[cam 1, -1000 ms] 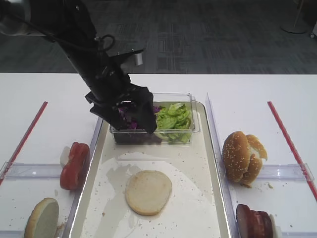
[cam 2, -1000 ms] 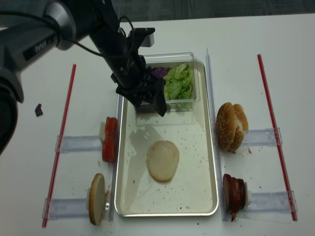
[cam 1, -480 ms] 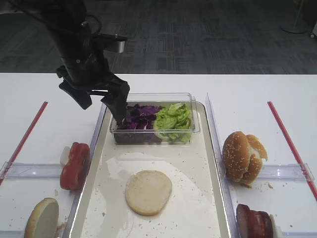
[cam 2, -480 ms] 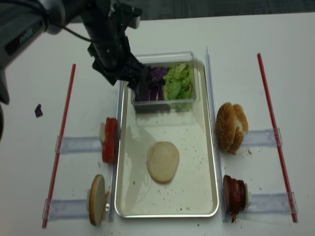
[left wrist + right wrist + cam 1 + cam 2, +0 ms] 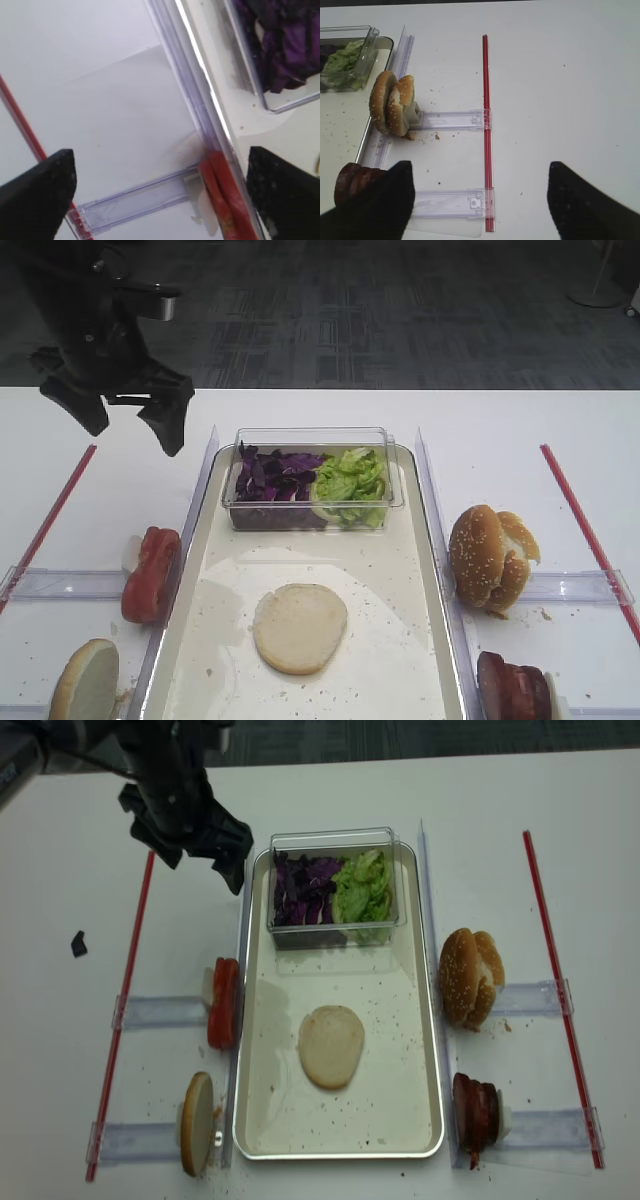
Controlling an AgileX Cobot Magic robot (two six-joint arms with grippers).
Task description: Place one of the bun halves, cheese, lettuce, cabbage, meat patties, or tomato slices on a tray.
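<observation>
Tray [image 5: 415, 970], no legible labels

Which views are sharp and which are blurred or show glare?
The exterior high view is sharp, with soft glare on the wet tray; the left wrist view is soft, the cabbage blurred; the right wrist view is fairly sharp, with only the near gripper tips dark and shapeless.

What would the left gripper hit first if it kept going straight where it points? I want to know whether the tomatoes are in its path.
Probably bare table; the open left gripper frames it, tomato slices slightly right. Depth unclear.
</observation>
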